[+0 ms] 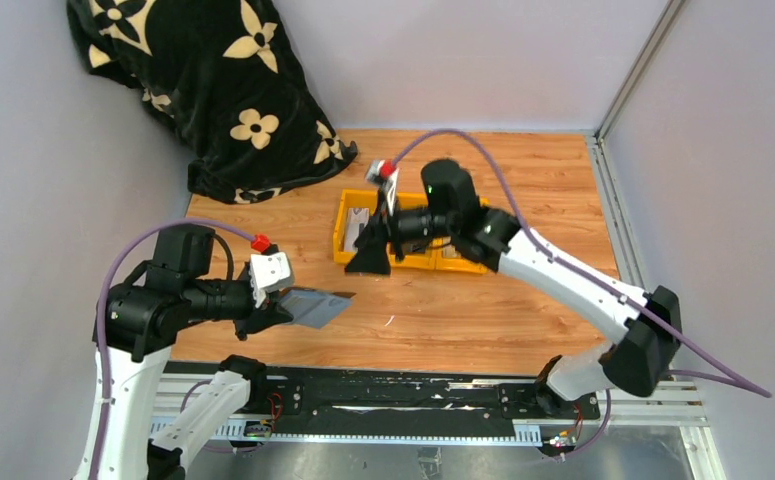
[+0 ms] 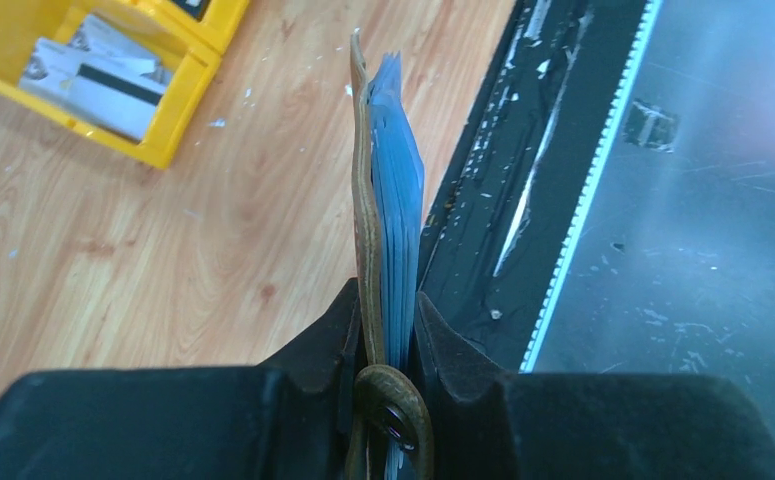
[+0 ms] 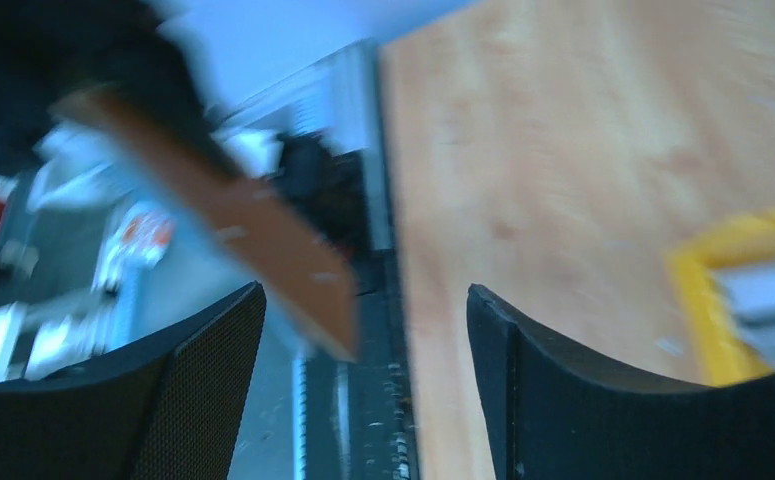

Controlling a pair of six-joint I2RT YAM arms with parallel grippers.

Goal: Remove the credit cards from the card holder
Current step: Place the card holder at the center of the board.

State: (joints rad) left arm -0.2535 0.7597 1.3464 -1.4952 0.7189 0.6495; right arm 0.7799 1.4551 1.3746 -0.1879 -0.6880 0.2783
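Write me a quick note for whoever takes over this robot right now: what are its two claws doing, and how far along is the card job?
Left gripper: shut on the card holder, held out above the table's near edge.
Right gripper: open and empty, by the yellow bins.
Done: some cards lie in one bin.
Left: bluish layers show inside the holder; whether they are cards is unclear. If so, pull them out and bin them.
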